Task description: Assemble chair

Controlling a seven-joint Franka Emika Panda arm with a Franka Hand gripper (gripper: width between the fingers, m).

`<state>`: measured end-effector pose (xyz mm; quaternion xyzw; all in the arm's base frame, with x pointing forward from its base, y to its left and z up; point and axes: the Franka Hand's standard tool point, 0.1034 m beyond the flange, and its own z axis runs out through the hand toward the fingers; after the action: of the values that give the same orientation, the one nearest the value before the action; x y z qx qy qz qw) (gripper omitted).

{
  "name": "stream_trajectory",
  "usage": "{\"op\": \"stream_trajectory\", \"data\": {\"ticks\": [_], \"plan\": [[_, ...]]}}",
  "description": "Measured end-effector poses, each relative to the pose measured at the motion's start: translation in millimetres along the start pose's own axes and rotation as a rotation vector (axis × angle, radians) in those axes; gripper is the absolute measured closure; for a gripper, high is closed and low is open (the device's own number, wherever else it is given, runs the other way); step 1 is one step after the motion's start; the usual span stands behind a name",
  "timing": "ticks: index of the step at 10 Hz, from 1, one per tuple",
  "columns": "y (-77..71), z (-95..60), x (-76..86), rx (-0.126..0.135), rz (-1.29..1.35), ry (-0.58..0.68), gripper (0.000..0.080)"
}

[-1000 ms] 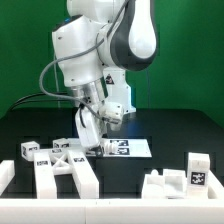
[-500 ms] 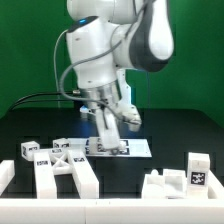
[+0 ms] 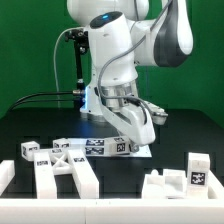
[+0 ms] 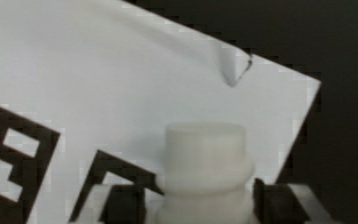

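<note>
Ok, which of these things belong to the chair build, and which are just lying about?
Chair build: held white peg; cross-braced frame; small tagged block; slotted piece; upright tagged block.
Not part: marker board; black table.

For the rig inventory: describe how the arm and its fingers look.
The arm is glossy white rounded shells, with a dark grey band at one joint. A grey cable runs beside it. The fingers are dark, nearly black, and blocky.
</note>
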<state>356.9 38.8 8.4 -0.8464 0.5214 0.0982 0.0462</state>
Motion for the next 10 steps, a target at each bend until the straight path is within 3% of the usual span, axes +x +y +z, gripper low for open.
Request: {"op": "stream_trajectory", "data": {"ticks": [2,4,8,10], "plan": [[-22.1,2.0,-28.7,0.003,-0.386,0.057,0.0515],[-26.3,5.0,-40.4,-0.028,-0.541,0.058,0.0515],[-23.1,5.3,-33.9,-0.029,-0.601,0.055,0.0514],[-17.0,6.0,-24.0,-0.015,-0.568,0.044,0.0514]]}}
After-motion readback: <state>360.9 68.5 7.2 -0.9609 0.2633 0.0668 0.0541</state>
